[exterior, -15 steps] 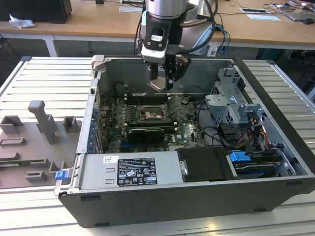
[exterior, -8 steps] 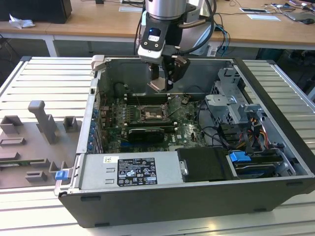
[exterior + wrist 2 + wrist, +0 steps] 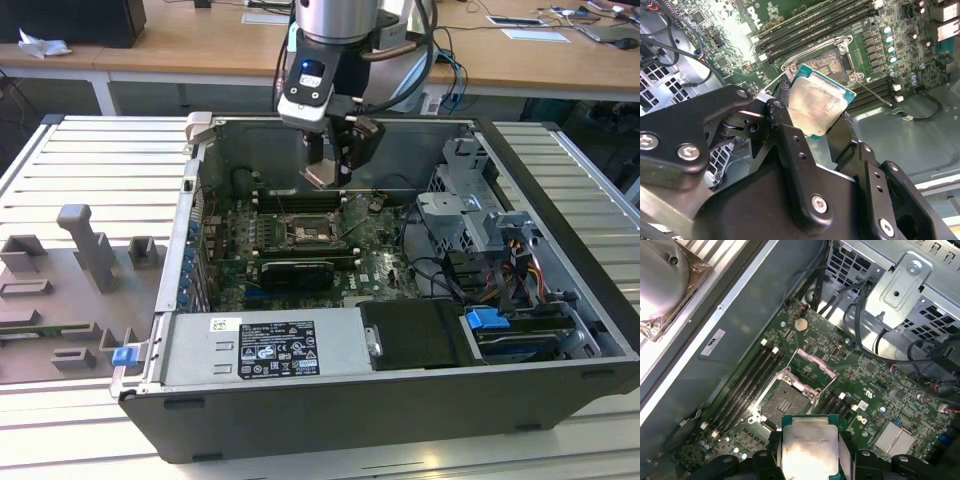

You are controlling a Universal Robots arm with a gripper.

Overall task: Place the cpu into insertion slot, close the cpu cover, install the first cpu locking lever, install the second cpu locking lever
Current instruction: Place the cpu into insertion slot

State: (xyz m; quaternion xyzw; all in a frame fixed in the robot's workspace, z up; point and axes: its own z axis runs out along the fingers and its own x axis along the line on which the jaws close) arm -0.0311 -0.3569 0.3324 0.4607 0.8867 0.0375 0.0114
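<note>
Holding cpu (image 3: 821,102) clamped in hand (image 3: 814,116) | above open insertion slot (image 3: 785,402) | cpu cover (image 3: 815,363) seemingly raised | its print illegible

- cpu (image 3: 820,107): flat square chip, dull silver top (green edge), tilted, raised above the board.
- insertion slot (image 3: 785,402): dark, bare, silver-rimmed.
- cpu cover (image 3: 816,364): swung open.

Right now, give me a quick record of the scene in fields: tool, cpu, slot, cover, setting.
tool: shut on the cpu, gripping two opposite edges
cpu: held in the air above the board, metal top showing, not in the slot
insertion slot: empty, set in the green circuit board
cpu cover: swung open
setting: inside an open computer case
</note>
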